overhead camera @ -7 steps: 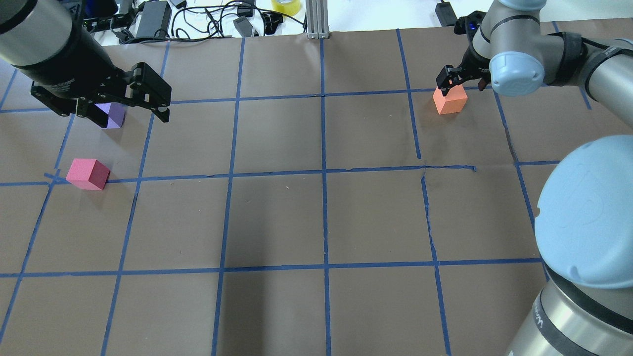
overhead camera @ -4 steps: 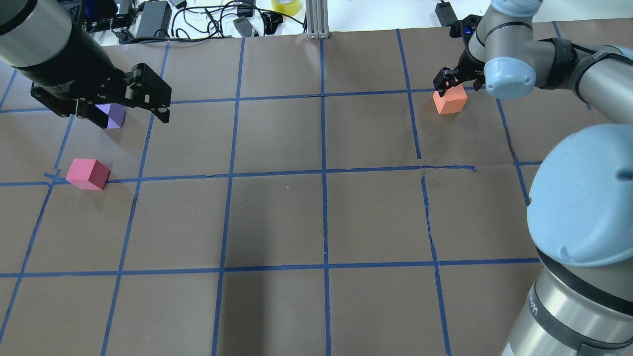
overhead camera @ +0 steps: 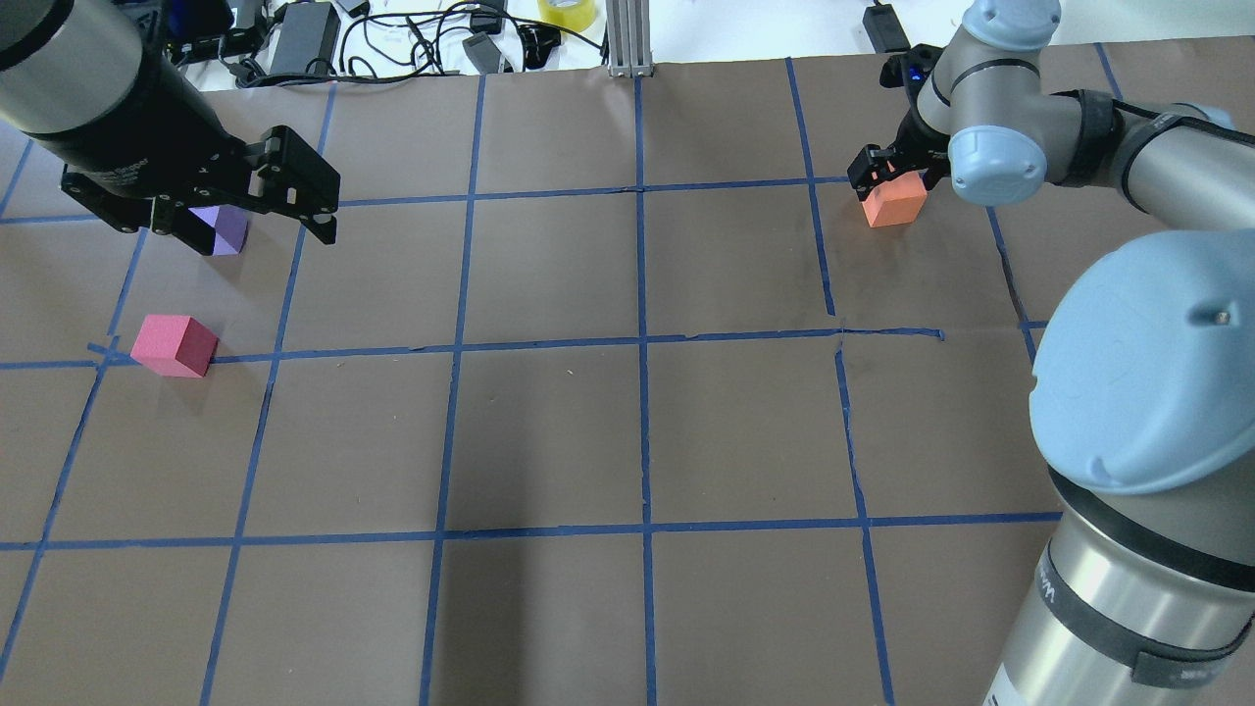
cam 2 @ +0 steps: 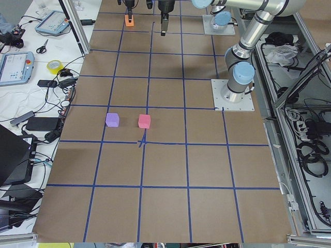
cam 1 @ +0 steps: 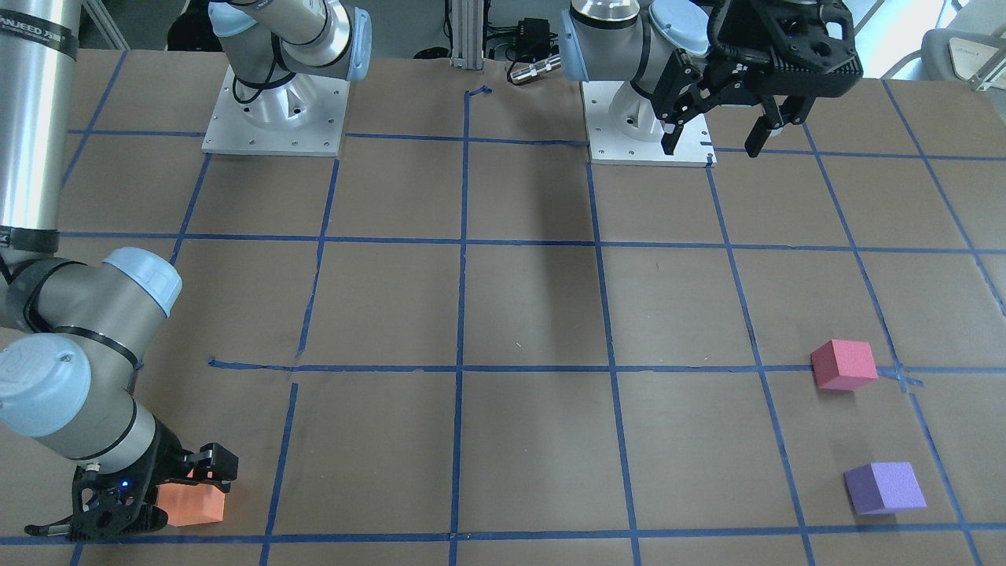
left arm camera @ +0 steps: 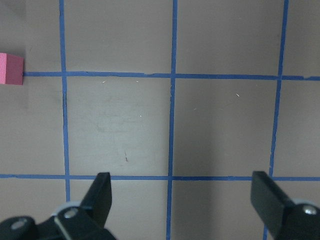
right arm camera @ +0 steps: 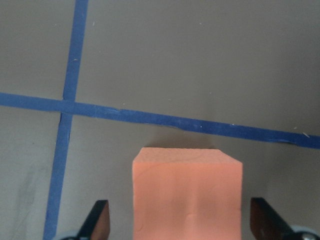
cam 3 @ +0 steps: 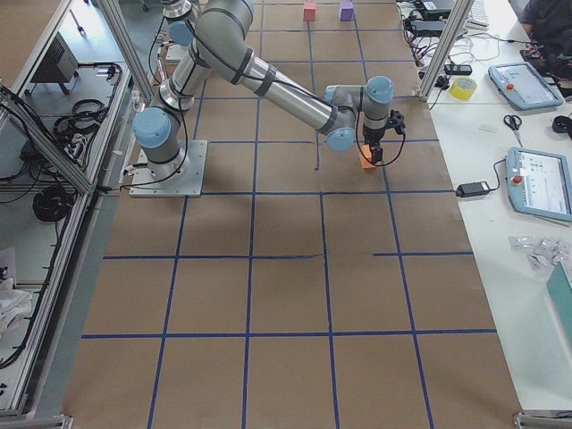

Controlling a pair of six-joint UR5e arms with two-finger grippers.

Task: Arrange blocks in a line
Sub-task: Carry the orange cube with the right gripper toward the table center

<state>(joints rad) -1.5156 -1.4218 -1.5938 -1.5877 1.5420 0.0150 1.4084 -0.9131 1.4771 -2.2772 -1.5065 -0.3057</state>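
The orange block sits far right on the brown table, and also shows in the front view. My right gripper is open and straddles it. In the right wrist view the orange block lies between the fingers with a gap on each side. The pinkish-red block and the purple block sit at the left, apart from each other. My left gripper is open and empty, held high above the table. In the overhead view it partly hides the purple block.
Blue tape lines grid the table. Cables, power bricks and a yellow tape roll lie beyond the far edge, beside an aluminium post. Both arm bases stand at the robot's side.
My right gripper has come down and slightly left, closer around the orange block, and its arm has shifted. The blocks and my left arm have not moved.
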